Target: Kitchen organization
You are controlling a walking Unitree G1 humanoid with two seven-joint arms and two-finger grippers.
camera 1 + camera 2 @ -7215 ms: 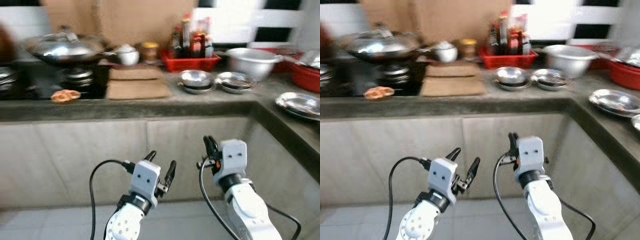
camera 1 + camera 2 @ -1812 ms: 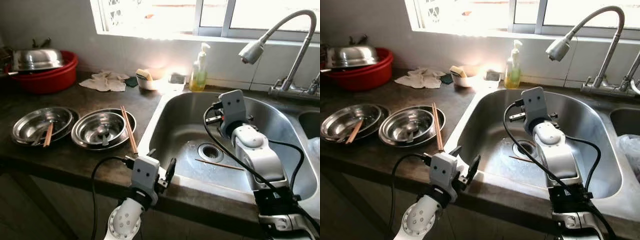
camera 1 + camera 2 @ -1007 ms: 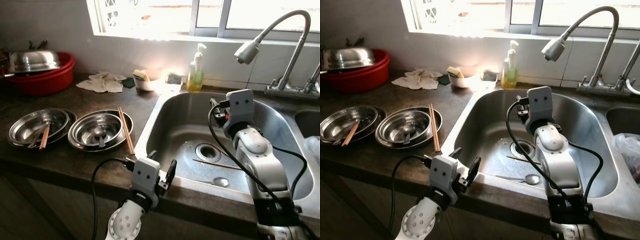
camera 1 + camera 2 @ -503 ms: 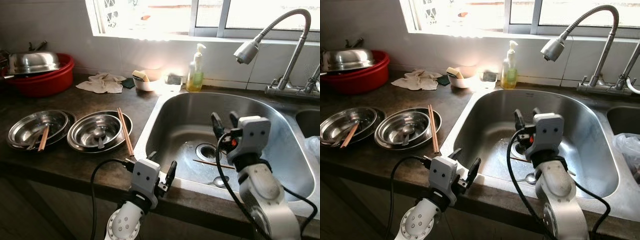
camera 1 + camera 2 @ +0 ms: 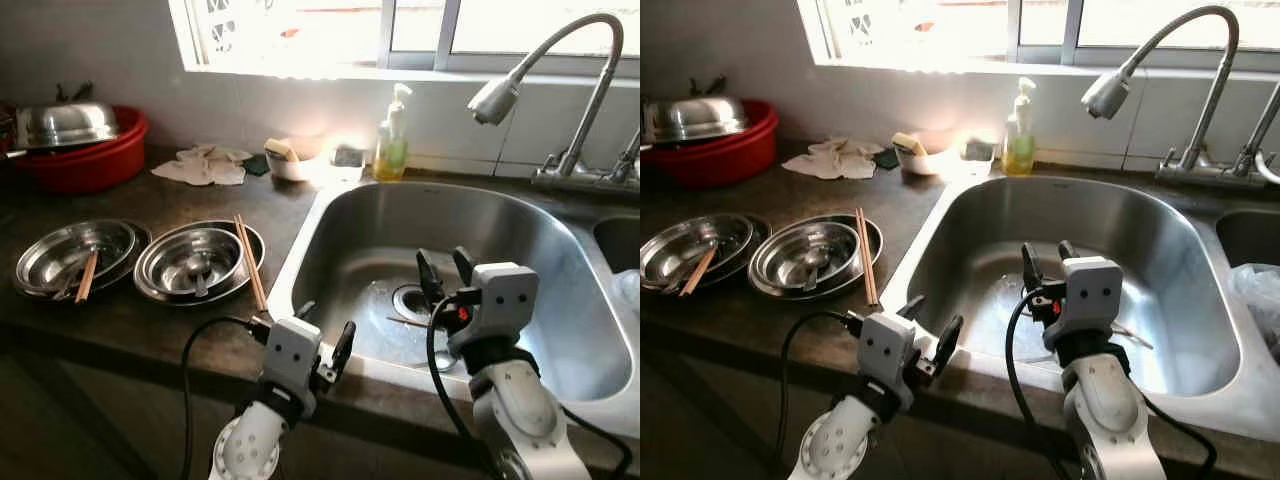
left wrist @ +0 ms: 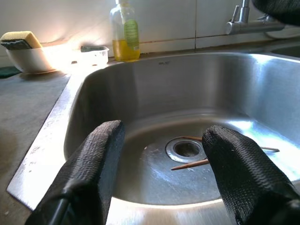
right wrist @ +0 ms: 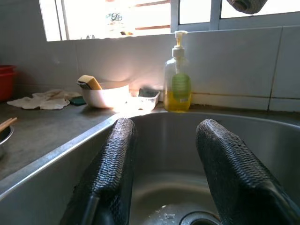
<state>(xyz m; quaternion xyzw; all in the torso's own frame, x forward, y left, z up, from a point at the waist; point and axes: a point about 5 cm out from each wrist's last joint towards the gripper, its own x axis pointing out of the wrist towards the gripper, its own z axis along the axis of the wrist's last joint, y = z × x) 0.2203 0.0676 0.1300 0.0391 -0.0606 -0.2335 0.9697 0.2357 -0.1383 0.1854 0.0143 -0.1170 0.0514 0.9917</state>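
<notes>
A steel sink (image 5: 560,300) lies before me, with thin wooden chopsticks (image 6: 187,164) on its floor beside the drain (image 6: 186,149). On the dark counter to the left stand two steel bowls (image 5: 190,262) (image 5: 70,255). A pair of chopsticks (image 5: 251,275) rests across the nearer bowl's rim, and another pair (image 5: 86,276) lies in the farther bowl. My left gripper (image 5: 326,320) hangs open at the counter's front edge, holding nothing. My right gripper (image 5: 441,258) is open and empty above the sink's front part, pointing toward the back wall.
A soap bottle (image 5: 392,140), a white bowl with a sponge (image 5: 290,160) and a cloth (image 5: 205,165) sit by the window wall. A red basin with a steel lid (image 5: 75,140) is at the far left. The faucet (image 5: 500,95) arches over the sink.
The view swung from a stove counter to this sink. Over the last second my right arm drew back from deep over the sink to its front. The left gripper stayed put.
</notes>
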